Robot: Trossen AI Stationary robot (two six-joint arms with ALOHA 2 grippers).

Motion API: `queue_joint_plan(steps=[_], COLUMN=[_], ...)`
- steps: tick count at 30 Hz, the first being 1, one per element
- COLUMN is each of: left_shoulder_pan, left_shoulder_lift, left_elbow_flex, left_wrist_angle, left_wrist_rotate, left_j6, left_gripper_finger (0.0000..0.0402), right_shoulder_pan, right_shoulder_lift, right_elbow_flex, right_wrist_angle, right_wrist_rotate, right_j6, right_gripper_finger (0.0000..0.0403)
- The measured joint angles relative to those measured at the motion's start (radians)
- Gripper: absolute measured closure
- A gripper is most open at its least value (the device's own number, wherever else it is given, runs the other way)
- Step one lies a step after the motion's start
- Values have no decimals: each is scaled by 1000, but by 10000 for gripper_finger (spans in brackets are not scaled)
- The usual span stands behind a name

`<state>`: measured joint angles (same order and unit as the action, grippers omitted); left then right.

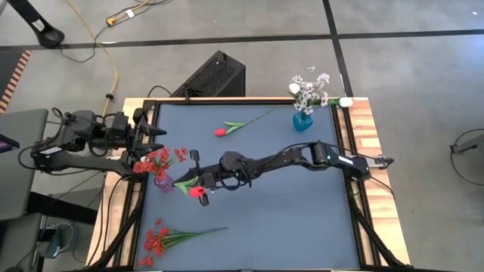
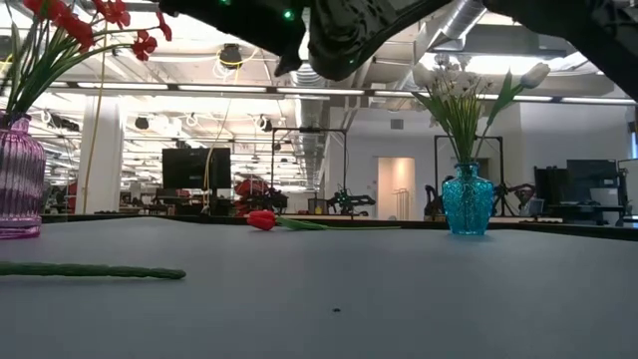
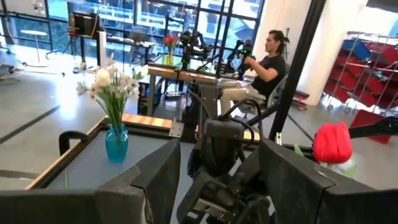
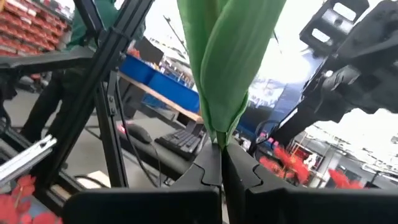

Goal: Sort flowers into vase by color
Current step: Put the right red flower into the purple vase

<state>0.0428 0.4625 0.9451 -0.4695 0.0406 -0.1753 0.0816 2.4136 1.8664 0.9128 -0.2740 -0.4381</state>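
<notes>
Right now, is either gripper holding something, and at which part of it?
The right gripper holds a red tulip, its fingers shut on the green stem and leaf, just below the bud. The left gripper is open and holds nothing.

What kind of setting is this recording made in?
Probably a robotics lab or open workshop: exposed ceiling ducts overhead, a second robot rig with a seated person at another bench, and red storage shelving.

floor [image 1: 408, 68]: grey, dark seams | ceiling [image 2: 249, 75]: strip lights, ducts | windows [image 3: 180, 15]: tall, bright | shelves [image 3: 367, 68]: red bins | person [image 3: 264, 62]: seated
</notes>
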Motion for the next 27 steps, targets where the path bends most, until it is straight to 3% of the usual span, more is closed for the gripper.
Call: queue_joint_plan(steps=[16,27], left_shoulder_pan=[0,0], left_shoulder_lift=[0,0], left_elbow_flex=[0,0], left_wrist_angle=[-13,-14], left_wrist_rotate=[0,0], left_j6=[5,-3], left_gripper_finger=[198,198], right_shoulder_pan=[-23,-37], right_shoulder_lift=[15,14], right_elbow_flex=[32,186], right_wrist_angle=[-58,-367], right_wrist_rotate=[27,41], right_j6=[84,205], right_gripper_finger=[382,379])
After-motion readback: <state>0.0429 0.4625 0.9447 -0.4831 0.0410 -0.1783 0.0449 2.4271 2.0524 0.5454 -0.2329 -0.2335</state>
